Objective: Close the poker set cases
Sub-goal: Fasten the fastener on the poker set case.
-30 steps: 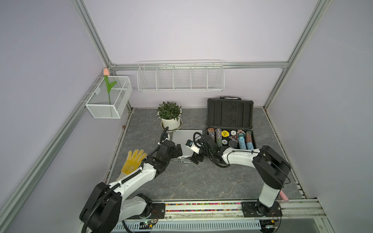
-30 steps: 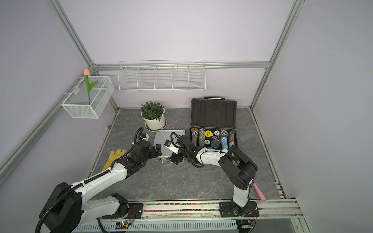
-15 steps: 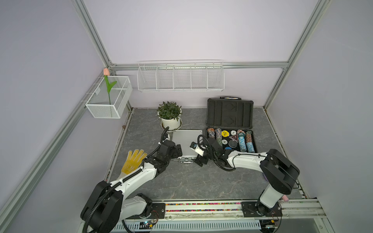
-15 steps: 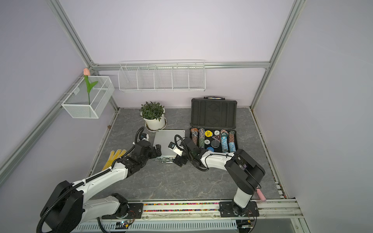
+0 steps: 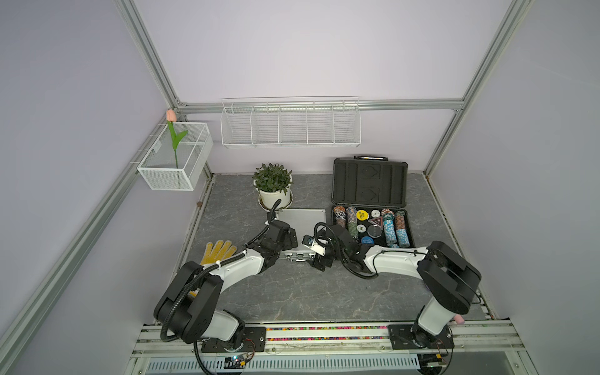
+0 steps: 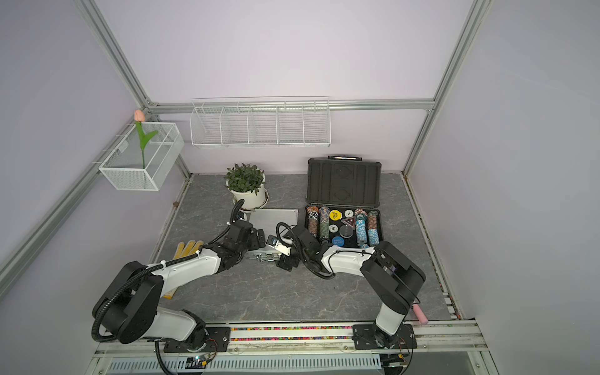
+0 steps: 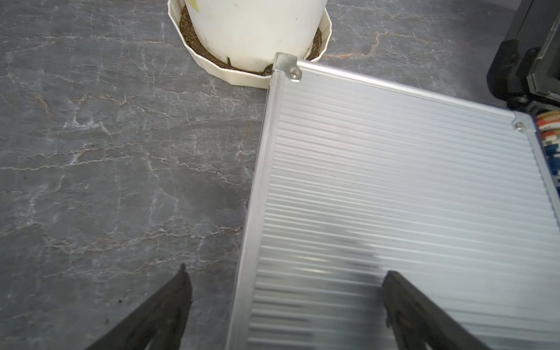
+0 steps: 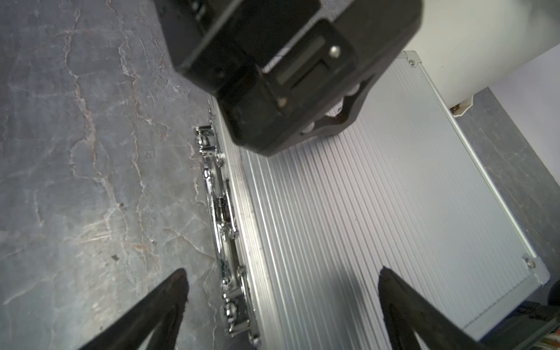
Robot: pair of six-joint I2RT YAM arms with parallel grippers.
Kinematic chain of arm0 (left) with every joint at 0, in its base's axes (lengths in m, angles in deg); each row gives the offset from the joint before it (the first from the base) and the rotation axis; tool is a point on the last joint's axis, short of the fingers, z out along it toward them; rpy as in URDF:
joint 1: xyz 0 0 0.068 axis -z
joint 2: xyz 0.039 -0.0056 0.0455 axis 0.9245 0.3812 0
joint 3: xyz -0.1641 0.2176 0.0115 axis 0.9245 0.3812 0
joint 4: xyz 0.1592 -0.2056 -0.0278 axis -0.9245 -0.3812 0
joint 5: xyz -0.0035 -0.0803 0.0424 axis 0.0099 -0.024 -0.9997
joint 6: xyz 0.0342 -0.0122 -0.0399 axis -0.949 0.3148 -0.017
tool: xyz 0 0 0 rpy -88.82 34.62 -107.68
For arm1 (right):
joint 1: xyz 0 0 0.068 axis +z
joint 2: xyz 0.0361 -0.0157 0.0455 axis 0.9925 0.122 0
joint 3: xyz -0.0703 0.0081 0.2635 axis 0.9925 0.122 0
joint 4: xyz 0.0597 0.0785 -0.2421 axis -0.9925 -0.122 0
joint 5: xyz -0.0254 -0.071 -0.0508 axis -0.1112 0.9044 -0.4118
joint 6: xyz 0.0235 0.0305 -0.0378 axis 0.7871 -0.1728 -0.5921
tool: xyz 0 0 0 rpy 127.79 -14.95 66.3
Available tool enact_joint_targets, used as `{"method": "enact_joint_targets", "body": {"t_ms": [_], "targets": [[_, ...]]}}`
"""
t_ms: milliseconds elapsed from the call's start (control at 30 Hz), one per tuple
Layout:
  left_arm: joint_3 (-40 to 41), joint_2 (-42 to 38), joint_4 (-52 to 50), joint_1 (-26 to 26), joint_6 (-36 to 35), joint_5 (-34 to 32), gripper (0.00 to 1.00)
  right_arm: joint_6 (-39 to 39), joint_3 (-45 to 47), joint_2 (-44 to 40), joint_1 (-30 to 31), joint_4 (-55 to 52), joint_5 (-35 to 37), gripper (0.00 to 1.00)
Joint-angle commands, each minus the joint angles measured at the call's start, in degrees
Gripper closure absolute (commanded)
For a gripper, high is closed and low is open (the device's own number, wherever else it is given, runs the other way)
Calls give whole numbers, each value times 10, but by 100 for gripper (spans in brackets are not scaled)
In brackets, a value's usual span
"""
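Our left gripper and right gripper meet over the near edge of the silver case in both top views, but their jaws are too small there to judge. That case lies shut and flat on the worktop, just in front of the potted plant. Beside it the dark-grey case stands open, lid upright, with chips in its base.

The left wrist view adds what those miss. The left gripper is spread wide and empty, one finger over the worktop and one over the ribbed lid, whose far corner sits just beside the plant's saucer.

The right wrist view shows the right gripper equally wide, holding nothing. It straddles the chrome handle on the silver case's front edge.
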Motion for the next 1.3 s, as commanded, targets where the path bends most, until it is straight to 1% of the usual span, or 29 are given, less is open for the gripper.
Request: {"method": "enact_joint_targets", "body": {"t_ms": [0,267,467,600,733,900,1033,1133,1267], "targets": [[5,24,-2,-5,17,-4,1,-37,8,16,4,36,4,2],[47,39,44,-8,43,18,2,-75,-9,56,9,74,12,3],[62,30,62,-10,39,23,2,-113,-31,88,16,98,22,3],[70,25,73,-11,40,26,2,-135,-35,103,20,114,43,3],[78,22,85,-11,41,35,2,-156,-33,114,25,134,81,3],[83,21,96,-12,41,43,2,-186,-22,129,37,183,142,3],[87,19,100,-13,43,46,2,-200,-17,135,42,197,166,2],[88,16,100,-14,42,47,2,-195,-17,126,42,185,154,2],[91,12,101,-15,42,47,2,-178,-17,104,39,144,109,2]]}}
